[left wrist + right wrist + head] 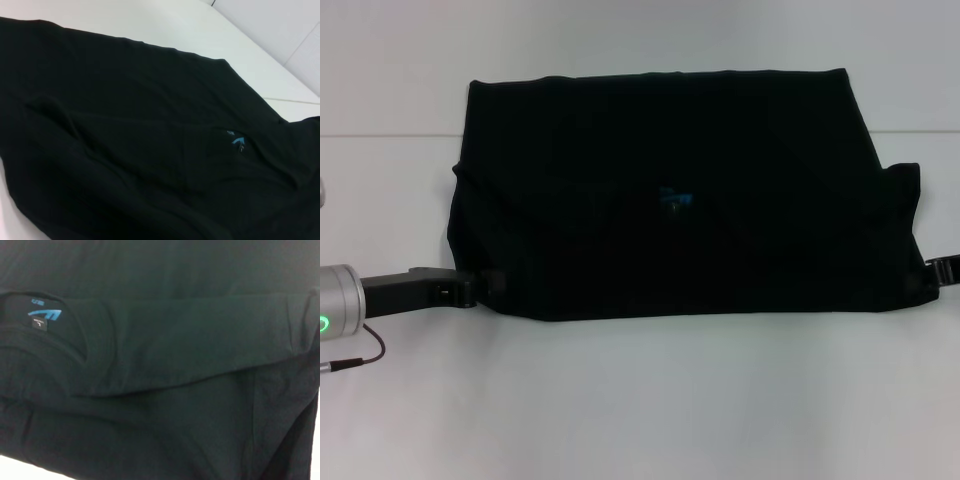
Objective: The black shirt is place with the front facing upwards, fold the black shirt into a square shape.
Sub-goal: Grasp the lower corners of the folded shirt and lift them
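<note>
The black shirt (pixel 660 190) lies on the white table (pixel 640 400), folded into a wide rectangle with its small blue neck label (pixel 675 197) showing near the middle. My left gripper (pixel 480 287) sits at the shirt's near left corner, touching its edge. At the shirt's right edge, by the sleeve, only the tip of my right gripper (pixel 945 268) shows. The left wrist view is filled by the shirt (pixel 125 130) and the label (pixel 237 141). In the right wrist view the shirt (pixel 190 340) shows a folded layer, with the label (pixel 45 315) beside it.
White table surface surrounds the shirt on all sides. A seam line (pixel 380 135) runs across the table at the back left. A thin cable (pixel 365 355) hangs by my left arm.
</note>
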You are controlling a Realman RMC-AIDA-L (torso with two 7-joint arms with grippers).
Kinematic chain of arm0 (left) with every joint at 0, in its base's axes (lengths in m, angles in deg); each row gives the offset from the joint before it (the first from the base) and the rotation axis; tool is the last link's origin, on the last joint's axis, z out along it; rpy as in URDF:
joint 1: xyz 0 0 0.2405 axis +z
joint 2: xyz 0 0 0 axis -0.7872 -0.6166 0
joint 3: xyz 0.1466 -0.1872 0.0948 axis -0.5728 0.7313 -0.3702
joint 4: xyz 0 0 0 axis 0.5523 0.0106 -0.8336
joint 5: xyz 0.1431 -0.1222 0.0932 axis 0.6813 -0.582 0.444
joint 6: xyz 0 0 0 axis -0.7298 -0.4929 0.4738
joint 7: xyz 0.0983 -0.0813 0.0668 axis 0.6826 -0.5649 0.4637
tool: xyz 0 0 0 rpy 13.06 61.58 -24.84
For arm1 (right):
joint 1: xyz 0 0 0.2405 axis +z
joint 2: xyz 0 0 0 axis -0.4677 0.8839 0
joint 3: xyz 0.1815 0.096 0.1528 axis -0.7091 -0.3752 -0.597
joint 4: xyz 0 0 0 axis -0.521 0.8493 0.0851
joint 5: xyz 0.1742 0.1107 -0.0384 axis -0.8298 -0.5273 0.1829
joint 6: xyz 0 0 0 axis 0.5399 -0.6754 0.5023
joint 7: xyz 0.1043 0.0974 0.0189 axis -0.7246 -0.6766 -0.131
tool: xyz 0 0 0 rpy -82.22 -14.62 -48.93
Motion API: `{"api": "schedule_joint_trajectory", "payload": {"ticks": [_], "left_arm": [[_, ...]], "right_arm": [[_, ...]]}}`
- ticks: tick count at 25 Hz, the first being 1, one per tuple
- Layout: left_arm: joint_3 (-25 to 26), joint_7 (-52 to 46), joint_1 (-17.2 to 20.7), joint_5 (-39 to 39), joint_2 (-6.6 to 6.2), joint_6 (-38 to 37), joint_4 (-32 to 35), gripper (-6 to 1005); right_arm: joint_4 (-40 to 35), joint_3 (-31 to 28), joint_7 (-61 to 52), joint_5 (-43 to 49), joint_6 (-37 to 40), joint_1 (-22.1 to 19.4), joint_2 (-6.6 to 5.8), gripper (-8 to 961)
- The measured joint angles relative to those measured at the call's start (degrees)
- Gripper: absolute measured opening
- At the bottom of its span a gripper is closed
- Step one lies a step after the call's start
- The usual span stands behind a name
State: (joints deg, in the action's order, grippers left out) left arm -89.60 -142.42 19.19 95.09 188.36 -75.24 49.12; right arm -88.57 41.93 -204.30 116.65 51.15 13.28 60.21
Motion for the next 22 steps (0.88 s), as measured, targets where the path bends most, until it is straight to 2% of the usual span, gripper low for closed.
{"api": "schedule_joint_trajectory", "payload": {"ticks": [7,16,22], "left_arm": [[0.0,-1.0,-0.1,0.0,-0.16,-2.7,0.6,26],[0.4,-7.6,1.1,3.0,-1.09,-14.8,3.4,27],[3.5,-9.7,2.0,8.1,-1.09,-22.2,4.0,27]], "right_arm": [[-0.5,-0.4,0.0,-1.2,3.5,-0.7,-1.33,21],[-0.6,0.0,1.0,-1.2,10.8,-3.3,-3.9,22],[-0.6,0.3,3.0,-0.9,18.1,-5.7,-4.89,23]]}}
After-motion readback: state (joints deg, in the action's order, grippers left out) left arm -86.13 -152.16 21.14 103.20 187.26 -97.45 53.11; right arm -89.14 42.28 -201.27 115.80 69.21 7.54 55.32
